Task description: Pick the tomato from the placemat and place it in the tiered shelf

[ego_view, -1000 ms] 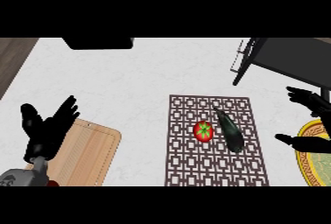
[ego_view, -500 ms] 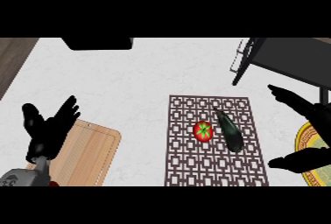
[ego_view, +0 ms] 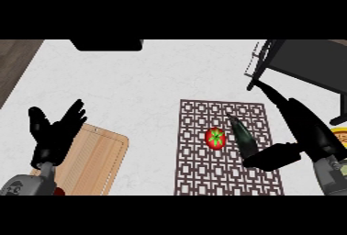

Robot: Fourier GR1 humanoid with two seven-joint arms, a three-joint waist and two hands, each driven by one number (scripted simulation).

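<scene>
A red tomato (ego_view: 215, 137) with a green stem lies on the brown patterned placemat (ego_view: 224, 176), left of a dark green cucumber (ego_view: 243, 137). My right hand (ego_view: 305, 135) hangs open over the placemat's right edge, fingers stretched up toward the shelf and thumb pointing left, just right of the cucumber and apart from the tomato. The dark tiered shelf (ego_view: 305, 62) stands at the upper right. My left hand (ego_view: 54, 133) rests open at the left, fingers up.
A wooden cutting board (ego_view: 92, 160) lies under the left hand at the lower left. A yellow-rimmed plate (ego_view: 340, 137) shows at the right edge behind the right hand. A dark object (ego_view: 107, 44) sits at the counter's far edge.
My right hand has moved left, from over the yellow plate to the placemat's right edge near the cucumber. The left hand, tomato and cucumber have stayed put.
</scene>
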